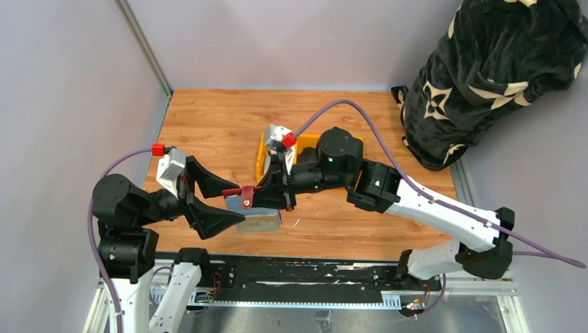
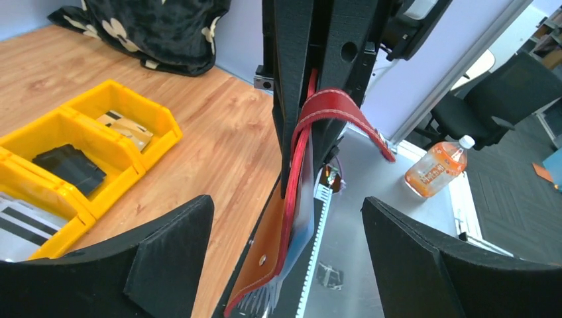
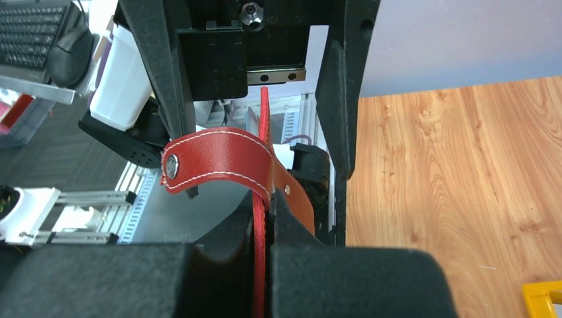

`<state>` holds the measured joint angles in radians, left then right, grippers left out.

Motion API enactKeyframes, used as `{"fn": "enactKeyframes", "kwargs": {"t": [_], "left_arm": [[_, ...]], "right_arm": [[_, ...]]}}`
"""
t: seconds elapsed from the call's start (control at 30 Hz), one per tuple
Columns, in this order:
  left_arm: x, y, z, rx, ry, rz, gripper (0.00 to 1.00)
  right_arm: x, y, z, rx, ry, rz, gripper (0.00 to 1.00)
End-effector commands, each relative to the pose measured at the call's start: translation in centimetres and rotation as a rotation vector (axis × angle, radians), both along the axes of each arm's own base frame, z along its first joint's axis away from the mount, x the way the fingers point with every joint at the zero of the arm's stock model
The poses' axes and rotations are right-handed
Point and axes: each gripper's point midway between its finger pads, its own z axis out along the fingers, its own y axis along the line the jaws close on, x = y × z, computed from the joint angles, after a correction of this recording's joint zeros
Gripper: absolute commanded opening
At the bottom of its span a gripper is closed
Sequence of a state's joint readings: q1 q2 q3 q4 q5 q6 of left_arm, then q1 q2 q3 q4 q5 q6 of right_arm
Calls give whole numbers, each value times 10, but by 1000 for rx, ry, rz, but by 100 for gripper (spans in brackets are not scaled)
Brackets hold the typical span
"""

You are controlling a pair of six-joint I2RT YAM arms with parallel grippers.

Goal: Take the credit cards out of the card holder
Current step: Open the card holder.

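Two pincers meet above the near part of the tabletop (image 1: 208, 118). On the left, the left pincer (image 1: 234, 202) is spread wide, its fingers (image 2: 166, 252) standing either side of the card holder (image 2: 292, 173) without touching it. The holder hangs upright in the air between them, its red snap tab (image 2: 341, 109) looped over at the top, its tan lining and pale blue-grey sleeves (image 2: 301, 242) fanning out at the bottom. To its right, the right pincer (image 3: 263, 246) is pressed together on the holder's red edge and carries it alone. Just behind that pincer sits the yellow three-part bin (image 2: 162, 136); tan credit cards (image 2: 126, 129) lie in one end compartment, a black folded item (image 2: 66, 167) in the middle one, a white striped card (image 2: 16, 225) in the other end.

Judged from this, some cards are already out and the step in hand is a fresh reach into the sleeves; whether any card is left inside I cannot tell. The next move calls for the left pincer to close on a card edge alone, not the sleeve, then draw it straight out while the right holds firm.

Room is tight in front: the holder hangs near the tabletop's front edge, with the black rail (image 1: 312, 284) beyond it, so a slipped card could fall off; bare wood lies open to the left and at the far side; the dark patterned blanket (image 1: 485, 76) at the far right is well apart.
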<state>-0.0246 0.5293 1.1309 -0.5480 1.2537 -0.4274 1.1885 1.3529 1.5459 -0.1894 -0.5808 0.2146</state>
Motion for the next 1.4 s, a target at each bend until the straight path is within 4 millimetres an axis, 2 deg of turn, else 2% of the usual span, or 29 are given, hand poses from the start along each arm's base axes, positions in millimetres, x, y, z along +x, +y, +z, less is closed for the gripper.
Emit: {"fn": "enactKeyframes", "kwargs": {"t": [0.0, 0.1, 0.33, 0.5, 0.53, 0.57, 0.73, 0.77, 0.8, 0.87, 0.93, 1.03, 1.13, 1.3, 1.37], "left_arm": [[1, 1, -5, -6, 12, 31, 91], [1, 1, -9, -11, 37, 30, 91], [-5, 0, -10, -23, 67, 21, 91], [-7, 0, -8, -34, 83, 19, 82], [-7, 0, -8, -35, 85, 16, 78], [-8, -1, -10, -33, 81, 11, 64], [1, 1, -13, -38, 62, 53, 25], [6, 2, -13, -40, 53, 75, 18], [9, 3, -14, -35, 37, 93, 12], [16, 6, -16, -17, 19, 128, 5], [20, 8, -21, 9, 4, 145, 1], [23, 9, -25, 39, -19, 144, 0], [21, 8, -26, 48, -35, 130, 0], [18, 7, -26, 52, -24, 99, 0], [17, 7, -26, 65, -36, 97, 0]], "right_arm": [[-3, -22, 73, 343, 55, -52, 0], [-1, -28, 84, 439, 106, -80, 0], [8, -33, 94, 574, 205, -120, 0], [14, -33, 97, 670, 248, -139, 0], [16, -32, 96, 673, 251, -150, 0], [22, -32, 95, 700, 258, -185, 0], [31, -39, 85, 740, 265, -253, 0], [32, -38, 82, 731, 261, -261, 0], [33, -37, 77, 712, 253, -271, 5], [35, -34, 65, 640, 218, -291, 22], [40, -28, 44, 505, 158, -328, 41], [39, -25, 33, 363, 32, -319, 50], [37, -18, 27, 247, -106, -268, 51], [30, -8, 10, 78, -212, -164, 50], [25, -7, 11, 60, -248, -113, 51]]}}
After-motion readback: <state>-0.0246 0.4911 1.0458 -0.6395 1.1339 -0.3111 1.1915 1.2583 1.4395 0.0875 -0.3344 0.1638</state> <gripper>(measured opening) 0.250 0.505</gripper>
